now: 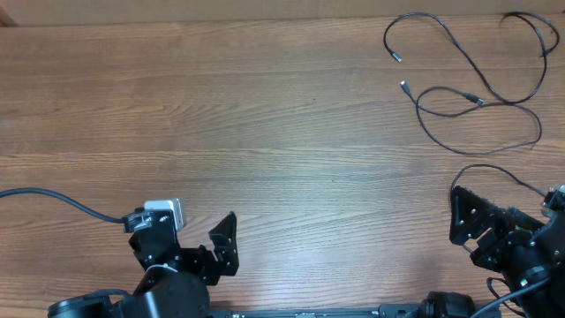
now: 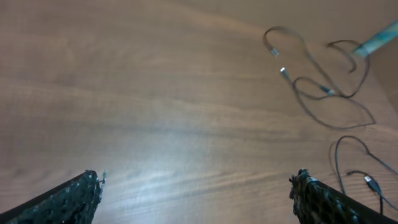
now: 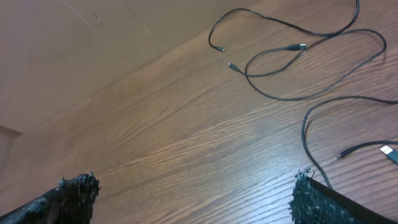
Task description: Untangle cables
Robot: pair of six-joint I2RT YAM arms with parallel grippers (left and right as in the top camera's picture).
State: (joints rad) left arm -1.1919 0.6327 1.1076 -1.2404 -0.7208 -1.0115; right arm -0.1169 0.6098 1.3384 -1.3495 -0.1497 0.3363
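Observation:
Thin black cables [image 1: 477,97] lie spread in loose loops at the table's far right, their small plug ends apart from each other. Another cable strand [image 1: 499,170] curves just beyond my right gripper [image 1: 508,210]. That gripper is open near the front right edge, holding nothing. My left gripper [image 1: 184,233] is open at the front left, far from the cables. The left wrist view shows the cables [image 2: 323,90] far ahead on the right, past the left gripper [image 2: 198,180]. The right wrist view shows the loops [image 3: 292,46] and a plug end [image 3: 388,151] beyond the right gripper [image 3: 194,182].
The wooden table [image 1: 265,115] fills the view, its far edge along the top. A thicker black arm wire [image 1: 53,199] runs in from the left edge toward the left arm. A pale blue strip [image 2: 376,40] shows at the far right in the left wrist view.

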